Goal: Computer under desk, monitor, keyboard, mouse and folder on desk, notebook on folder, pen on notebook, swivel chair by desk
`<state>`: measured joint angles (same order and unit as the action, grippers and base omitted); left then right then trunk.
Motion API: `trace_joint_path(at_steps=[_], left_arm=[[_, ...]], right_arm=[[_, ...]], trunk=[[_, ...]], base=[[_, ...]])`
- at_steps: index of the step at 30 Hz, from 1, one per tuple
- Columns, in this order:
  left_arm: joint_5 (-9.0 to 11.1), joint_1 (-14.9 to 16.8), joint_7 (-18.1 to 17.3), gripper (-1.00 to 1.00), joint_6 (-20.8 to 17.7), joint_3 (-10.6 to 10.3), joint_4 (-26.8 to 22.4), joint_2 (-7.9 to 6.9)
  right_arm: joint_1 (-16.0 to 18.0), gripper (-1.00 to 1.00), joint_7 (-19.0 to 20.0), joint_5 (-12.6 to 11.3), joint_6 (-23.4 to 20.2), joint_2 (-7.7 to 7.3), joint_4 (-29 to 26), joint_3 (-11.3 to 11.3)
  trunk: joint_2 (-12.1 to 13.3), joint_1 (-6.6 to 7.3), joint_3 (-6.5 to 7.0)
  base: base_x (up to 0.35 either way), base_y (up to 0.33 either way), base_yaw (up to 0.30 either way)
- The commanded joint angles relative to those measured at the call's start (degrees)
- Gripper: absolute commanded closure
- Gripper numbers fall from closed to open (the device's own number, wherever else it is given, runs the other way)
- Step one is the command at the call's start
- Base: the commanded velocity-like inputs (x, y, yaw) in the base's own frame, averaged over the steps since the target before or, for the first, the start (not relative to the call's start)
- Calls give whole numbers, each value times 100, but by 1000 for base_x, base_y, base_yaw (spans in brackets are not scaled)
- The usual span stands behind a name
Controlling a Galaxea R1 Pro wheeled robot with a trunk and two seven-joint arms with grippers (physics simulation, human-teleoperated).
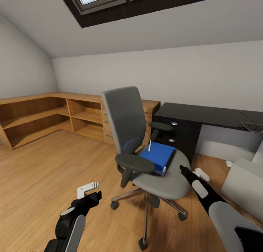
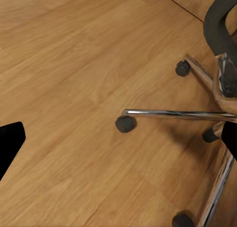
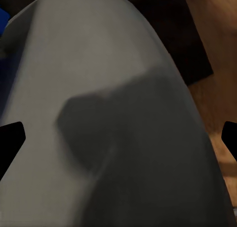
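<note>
From the head camera, the swivel chair [image 1: 146,150] stands on the wood floor, a little way from the desk [image 1: 204,115]. The blue folder [image 1: 157,156] lies flat on the seat, near the back of it. A thin white thing stands up at its far edge; it may be the pen, but it is too small to tell. A bit of the keyboard [image 1: 252,127] shows on the desk at the far right. The grey computer [image 1: 243,184] sits on the floor by the desk. The right gripper [image 1: 190,171] hangs just over the front edge of the seat, close to the folder but not touching it. The left gripper [image 1: 89,193] hangs low over the floor, away from the chair.

From the left wrist camera, the floor and the chair's shiny legs and little wheels [image 2: 125,123] show. The 2 black finger tips sit far apart, so this claw is wide open and holds nothing.

From the right wrist camera, the grey seat [image 3: 118,118] is very close, with a bit of blue at one corner. Its 2 tips are far apart too, so it is open and empty.

I think the step now is picking up the folder. To do it well, the right claw should slide in low and pinch the near edge. Go slowly, because the chair can roll away.
</note>
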<state>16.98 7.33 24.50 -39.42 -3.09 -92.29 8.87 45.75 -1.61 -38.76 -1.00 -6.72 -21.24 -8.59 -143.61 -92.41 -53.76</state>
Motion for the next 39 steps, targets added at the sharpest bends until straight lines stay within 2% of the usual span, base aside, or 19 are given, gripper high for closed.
trace_joint_path(at_steps=[1, 4, 5, 39], left_arm=[[59, 6, 55, -100, -15, -5, -2, 0], [59, 6, 55, -100, -16, -1, -2, 0], [59, 6, 55, -100, -18, -3, -3, 0], [68, 6, 55, -100, -31, -7, 9, 0]], right_arm=[[-5, -100, -6, -93, -14, 4, 24, 35], [-5, -100, -6, -7, -7, 4, 24, -44], [-5, -100, -6, -131, -8, 4, 103, 68], [-5, -100, 2, -131, -5, 4, 103, 68]], trunk=[[-2, 0, -7], [-2, 0, -7], [-2, 0, -7], [-2, 0, -7]], base=[[0, 0, 210], [0, 0, 251], [0, 0, 270], [0, 0, 276]])
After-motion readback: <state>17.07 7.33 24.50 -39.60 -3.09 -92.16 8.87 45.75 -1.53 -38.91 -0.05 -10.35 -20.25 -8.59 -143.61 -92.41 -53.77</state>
